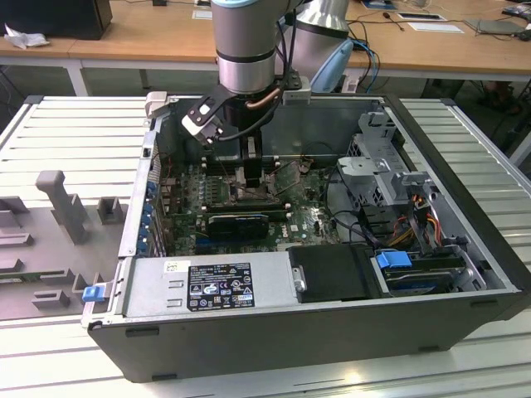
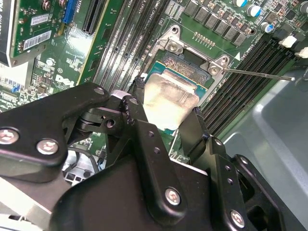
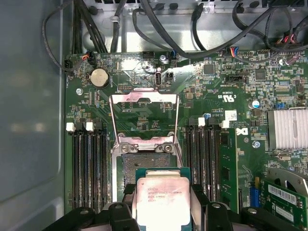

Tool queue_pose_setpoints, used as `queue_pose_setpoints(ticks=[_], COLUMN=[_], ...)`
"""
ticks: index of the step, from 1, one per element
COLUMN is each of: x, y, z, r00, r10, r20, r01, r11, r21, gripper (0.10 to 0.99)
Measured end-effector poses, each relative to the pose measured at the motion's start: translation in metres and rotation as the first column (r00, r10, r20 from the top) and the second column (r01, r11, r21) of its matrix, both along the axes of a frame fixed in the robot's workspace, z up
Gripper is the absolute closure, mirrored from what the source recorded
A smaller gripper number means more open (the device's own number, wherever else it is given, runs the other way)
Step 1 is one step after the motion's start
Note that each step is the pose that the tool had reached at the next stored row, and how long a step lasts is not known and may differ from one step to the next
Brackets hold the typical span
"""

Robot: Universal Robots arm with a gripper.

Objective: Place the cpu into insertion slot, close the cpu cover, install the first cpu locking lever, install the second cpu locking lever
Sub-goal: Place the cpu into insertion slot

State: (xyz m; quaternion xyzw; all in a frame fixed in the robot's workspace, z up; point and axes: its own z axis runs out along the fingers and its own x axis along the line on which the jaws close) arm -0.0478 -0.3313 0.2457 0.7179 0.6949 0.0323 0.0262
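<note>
Gleaming silver-faced cpu (image 3: 161, 201), green-edged, in gripper (image 3: 161, 211)

A: Small square silver-grey cpu (image 3: 161, 204): smooth pale metal face, soft sheen, faint smudging. Thin square silver cpu cover (image 3: 122, 97): bare metal, bright and reflective.

B: Logged. Black fingers (image 2: 197, 132): smooth, slight gloss; metal or plastic, cannot tell. Green circuit board (image 3: 202, 103): glossy lacquer. Dark grey computer case (image 1: 332, 332): matt painted sheet metal. Pale ribbed table (image 1: 75, 133): satin metal.
</note>
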Motion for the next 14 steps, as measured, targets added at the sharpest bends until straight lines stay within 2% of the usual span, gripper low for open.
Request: queue_pose_setpoints(ticks=[14], x=[0.0], y=[0.0002], z=[-0.0027], r00=[1.0], r10=[0.0], r20=[0.0], r01=[0.0], r11=[1.0], r21=[0.0], gripper=[0.553])
